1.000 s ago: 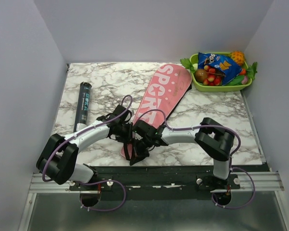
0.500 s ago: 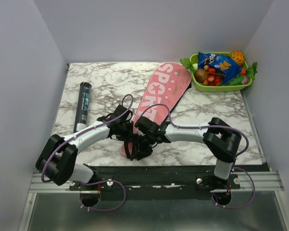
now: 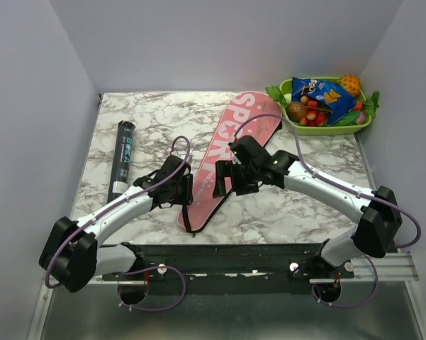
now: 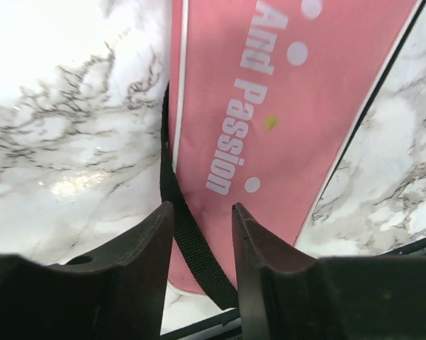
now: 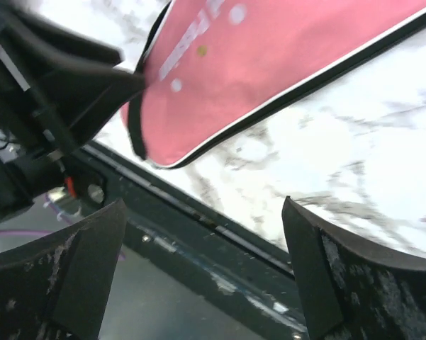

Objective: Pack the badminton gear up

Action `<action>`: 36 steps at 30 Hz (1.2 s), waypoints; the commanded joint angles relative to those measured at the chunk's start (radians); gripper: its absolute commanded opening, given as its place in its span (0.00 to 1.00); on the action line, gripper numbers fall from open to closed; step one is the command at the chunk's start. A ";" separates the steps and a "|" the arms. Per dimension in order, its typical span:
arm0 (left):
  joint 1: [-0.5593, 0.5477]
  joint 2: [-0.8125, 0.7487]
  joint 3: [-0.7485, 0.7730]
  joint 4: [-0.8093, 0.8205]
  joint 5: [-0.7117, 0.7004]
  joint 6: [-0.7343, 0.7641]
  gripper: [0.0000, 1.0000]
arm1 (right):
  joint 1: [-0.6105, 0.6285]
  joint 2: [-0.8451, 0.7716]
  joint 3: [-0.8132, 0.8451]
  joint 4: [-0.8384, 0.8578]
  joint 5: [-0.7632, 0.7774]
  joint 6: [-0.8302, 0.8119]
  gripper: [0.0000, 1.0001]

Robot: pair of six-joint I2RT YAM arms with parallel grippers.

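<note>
On the marbled worktop (image 3: 156, 117), slantwise from the near edge toward the far right: a long pink bag (image 3: 237, 138) with white lettering, a black strap (image 4: 176, 191) trailing along its left side near the narrow end. Off to the left, well apart from it, a dark tube (image 3: 123, 157) with a blue label, lying lengthwise. In the far right corner, a green tray (image 3: 324, 129) of fruit and a snack packet.

Left arm (image 3: 120, 205): stretched from its base forward and to the right, forearm low over the worktop, left hand (image 3: 186, 191) pointing at the bag's left edge near the narrow end. Seen from the wrist, fingers (image 4: 145, 248) parted a little, the strap showing in the gap. Clamped on nothing, so released; cannot tell whether brushing the strap.

Right arm (image 3: 326, 188): swung out wide, elbow far to the right by the near corner, forearm running back leftward and away to the bag's middle. Right hand (image 3: 223, 180) over the bag's right side, facing the left hand across it. Fingers (image 5: 78, 262) spread wide with nothing between them: released.
</note>
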 commanded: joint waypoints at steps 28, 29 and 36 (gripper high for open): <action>0.001 -0.300 0.470 -0.100 -0.454 0.162 0.99 | -0.290 -0.199 0.440 -0.249 0.576 -0.329 1.00; 0.001 -0.303 0.470 -0.092 -0.464 0.165 0.99 | -0.292 -0.208 0.441 -0.243 0.583 -0.329 1.00; 0.001 -0.323 0.441 -0.057 -0.527 0.201 0.99 | -0.292 -0.268 0.386 -0.171 0.520 -0.384 1.00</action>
